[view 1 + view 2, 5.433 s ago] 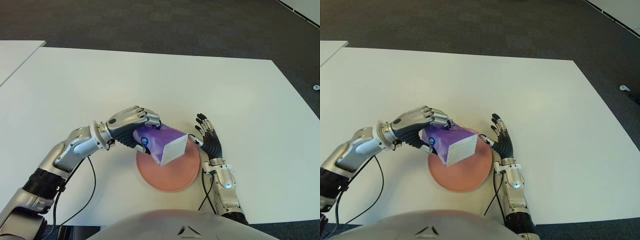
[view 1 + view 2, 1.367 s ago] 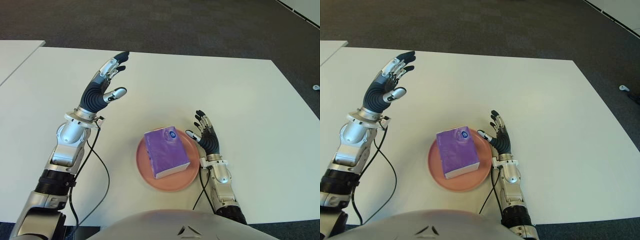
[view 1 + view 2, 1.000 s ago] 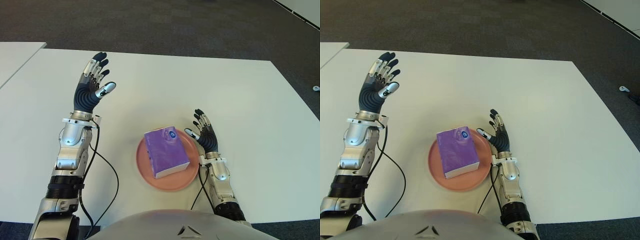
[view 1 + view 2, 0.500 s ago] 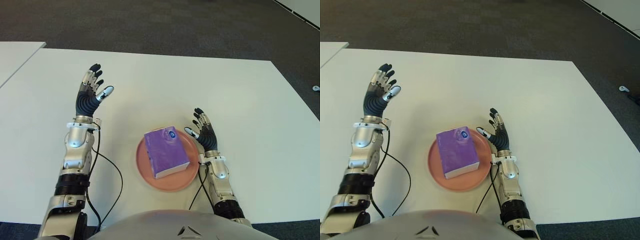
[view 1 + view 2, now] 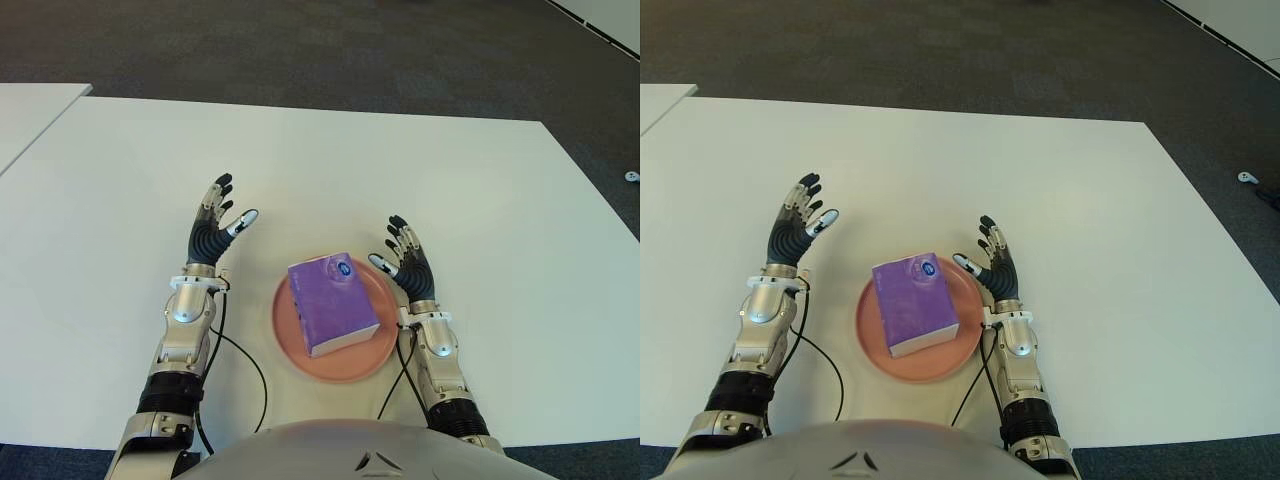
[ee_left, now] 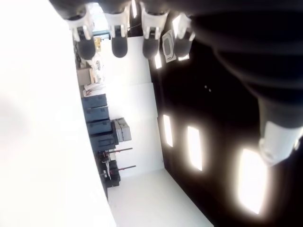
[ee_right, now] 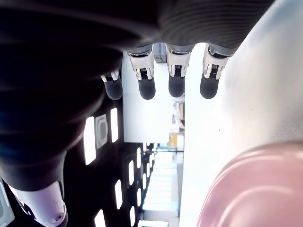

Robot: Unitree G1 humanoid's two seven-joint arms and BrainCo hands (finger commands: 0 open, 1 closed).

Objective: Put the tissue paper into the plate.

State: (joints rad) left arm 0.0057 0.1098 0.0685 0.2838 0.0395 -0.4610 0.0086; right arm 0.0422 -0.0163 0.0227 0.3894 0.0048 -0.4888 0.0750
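The purple tissue pack [image 5: 333, 304] lies flat inside the pink plate [image 5: 290, 345] on the white desk [image 5: 400, 170], so the task looks finished. The left hand [image 5: 212, 241] shows just left of the plate, the right hand [image 5: 408, 272] at its right rim; both have fingers spread, holding nothing. Nothing seems left to do.

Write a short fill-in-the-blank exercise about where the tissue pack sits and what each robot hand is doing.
1. The purple tissue pack lies in the pink ____.
2. The left hand holds ____, its fingers spread.
3. The right hand shows just ____ of the plate, open.
4. Everything stands on a ____ table.

Missing words: plate; nothing; right; white
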